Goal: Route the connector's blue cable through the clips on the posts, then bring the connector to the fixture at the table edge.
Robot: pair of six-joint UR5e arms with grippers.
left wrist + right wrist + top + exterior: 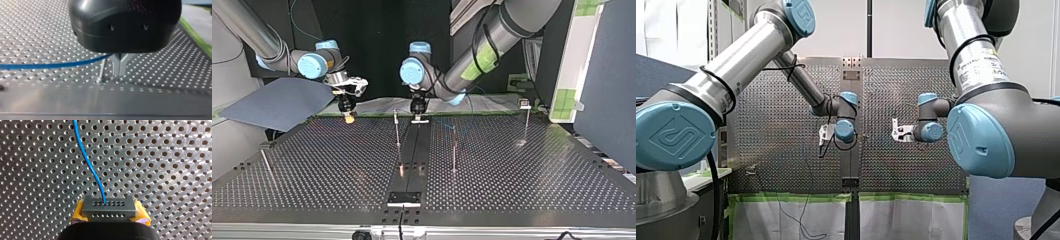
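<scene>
The connector (108,207) sits crosswise in my right gripper (108,216), clamped between its yellow pads (78,213) over the perforated table (175,170). Its blue cable (87,162) leaves the front face and runs ahead in a loose curve. Further along, my left gripper (119,71) has its metal fingertips pressed together, low beside a thin post (102,68). The cable reaches them from one side, but whether they pinch it I cannot tell. To my eye, the step wants gentle tension, a level connector, and the cable raised to clip height before it slides sideways into the posts (397,127). The fixture (404,198) lies at the table edge opposite the arms.
</scene>
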